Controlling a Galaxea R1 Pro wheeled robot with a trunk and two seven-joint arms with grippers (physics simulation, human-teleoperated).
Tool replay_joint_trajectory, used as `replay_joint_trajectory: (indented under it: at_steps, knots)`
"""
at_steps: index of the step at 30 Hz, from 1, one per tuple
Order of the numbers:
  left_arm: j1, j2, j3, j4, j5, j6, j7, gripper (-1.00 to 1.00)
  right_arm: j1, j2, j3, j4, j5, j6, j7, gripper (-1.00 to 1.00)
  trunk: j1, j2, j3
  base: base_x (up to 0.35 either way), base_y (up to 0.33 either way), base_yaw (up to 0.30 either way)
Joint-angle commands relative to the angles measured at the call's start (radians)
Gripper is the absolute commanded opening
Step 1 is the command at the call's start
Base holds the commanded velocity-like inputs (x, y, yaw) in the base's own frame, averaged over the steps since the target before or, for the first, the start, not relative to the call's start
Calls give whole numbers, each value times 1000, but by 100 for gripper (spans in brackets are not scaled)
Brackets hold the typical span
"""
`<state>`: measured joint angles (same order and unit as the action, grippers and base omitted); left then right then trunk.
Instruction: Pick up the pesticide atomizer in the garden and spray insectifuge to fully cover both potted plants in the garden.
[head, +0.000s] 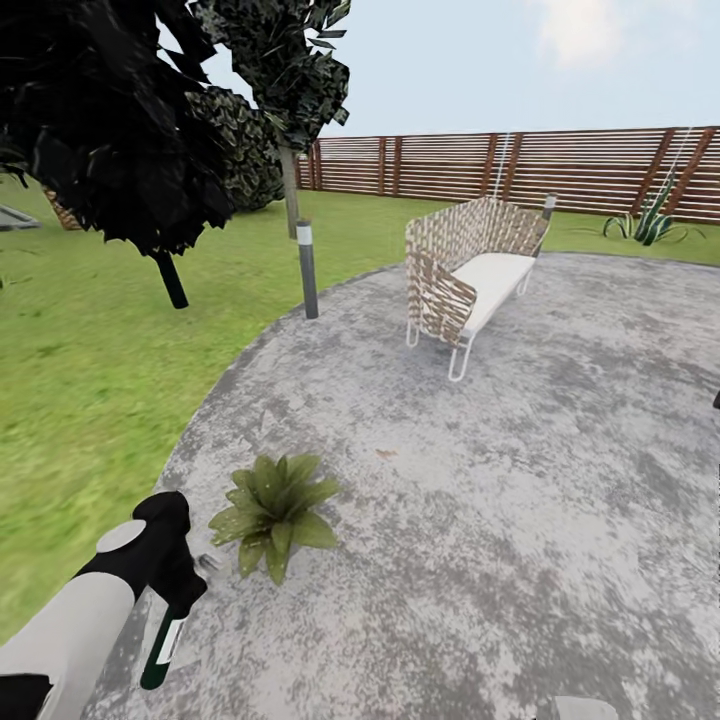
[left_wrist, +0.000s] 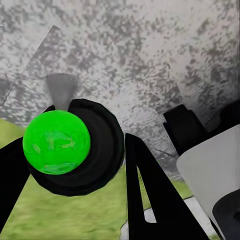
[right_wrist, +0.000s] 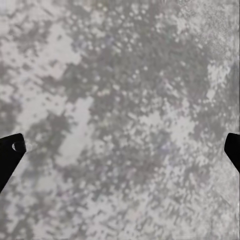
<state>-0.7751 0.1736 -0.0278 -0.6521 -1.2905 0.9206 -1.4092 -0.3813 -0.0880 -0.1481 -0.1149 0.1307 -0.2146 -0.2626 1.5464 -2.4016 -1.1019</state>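
Left gripper (head: 172, 590): clenched around the pesticide atomizer (head: 160, 645), a dark bottle with a pale band hanging below the fingers, just short of the potted plant (head: 272, 510).
Atomizer from the left wrist: round dark body with a bright green face (left_wrist: 56, 142), held between black fingers (left_wrist: 145, 200).
Right gripper (right_wrist: 120, 145): released, fingertips wide apart above the mottled grey patio (right_wrist: 125, 100).
Potted plant: on the patio's (head: 520, 480) edge by the lawn (head: 80, 400).
Beyond the plant: bollard lamp (head: 307, 268), woven bench (head: 470, 270), then the slatted fence (head: 560, 165).
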Motion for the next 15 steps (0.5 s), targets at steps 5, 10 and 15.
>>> replay_joint_trajectory:
  at_steps: [5, 10, 15]
  knots:
    - [2, 1, -2, -1, -7, 11, -10, -100, -1, -2, -8, 1, 10, -4, -1, 100, 0, 0, -1, 94, -257, 3]
    - [1, 1, -1, -1, -7, 11, -11, -100, -1, -2, -8, 1, 10, -3, -1, 100, 0, 0, -1, 181, -229, 0]
    - [2, 0, 2, -1, -7, 11, -11, -100, -1, 0, -8, 1, 10, -3, -1, 100, 0, 0, -1, 251, -178, 0]
